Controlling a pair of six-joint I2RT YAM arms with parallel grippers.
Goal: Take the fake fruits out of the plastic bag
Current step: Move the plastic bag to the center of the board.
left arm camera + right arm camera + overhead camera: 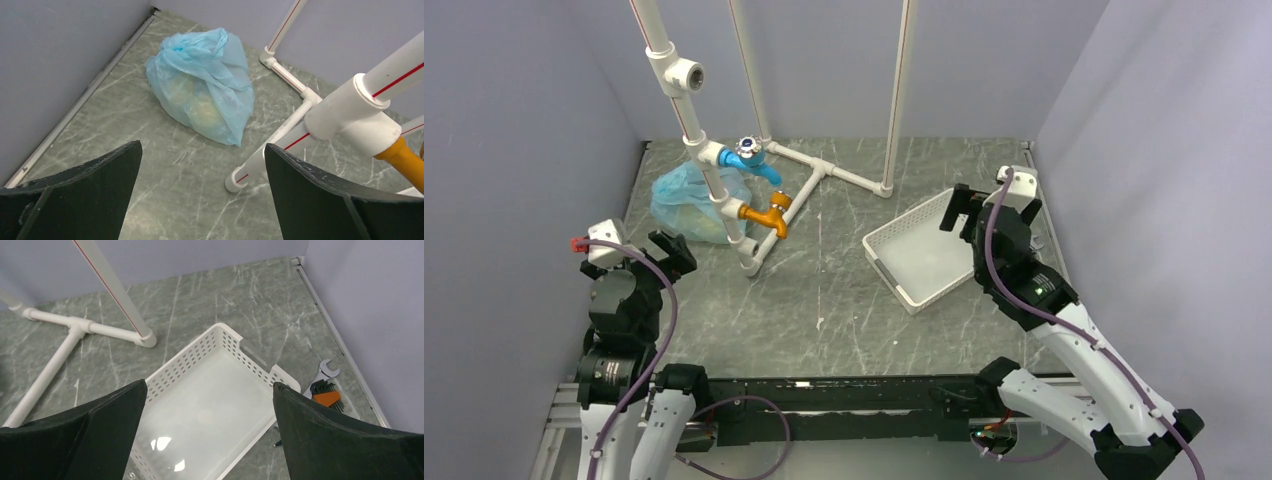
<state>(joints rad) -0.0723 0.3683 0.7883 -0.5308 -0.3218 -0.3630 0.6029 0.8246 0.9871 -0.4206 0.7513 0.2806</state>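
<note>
The light-blue plastic bag (692, 201) lies bunched at the back left of the table, behind the white pipe frame. In the left wrist view the bag (205, 85) shows pale yellowish shapes through its film; the fake fruits are otherwise hidden inside. My left gripper (672, 250) is open and empty, a short way in front of the bag (202, 165). My right gripper (967, 210) is open and empty above the far right edge of the white basket (210, 405).
A white PVC pipe frame (754, 215) with a blue tap (752, 160) and an orange tap (767, 214) stands right of the bag. The white slotted basket (894, 240) sits at centre right. A wrench and hex keys (325, 390) lie by the right wall.
</note>
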